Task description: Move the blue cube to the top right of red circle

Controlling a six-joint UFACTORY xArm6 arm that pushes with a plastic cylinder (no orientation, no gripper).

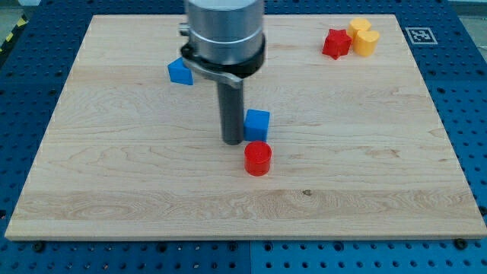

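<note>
Surface (pixel 114 183) is a pale wooden board, lying on a blue pegboard base (pixel 23 84) that shows on all sides. We go from the view's left.

Blue block (pixel 180 71), wedge-like in shape as far as we can tell, sits in the upper left part of the board, just beside our arm's grey housing (pixel 225 34) on its left; touching or apart, we cannot tell.

Claw: we have none, so nothing is opened, closed or held. We end in a straight dark rod (pixel 231 106) hanging from the housing. My tip (pixel 232 142) rests on the board near the middle, just left of the blue cube (pixel 257 124). It looks touching or almost touching the cube's left face; we cannot tell which.

Blue cube looks upright, flat on the board, top face lighter than its front face. It sits just above the red circle (pixel 258 158), roughly straight over it, barely offset. The two are very close; we cannot tell whether they touch. Red circle is a short red cylinder standing on its flat end, right and below my tip.

Far right, near the view's top: a red star-like block (pixel 335 43) and a yellow block (pixel 364 37) with rounded lobes, pressed together, well apart from the cube.

A black-and-white marker tag (pixel 418 35) sits off the board's top right corner.
</note>
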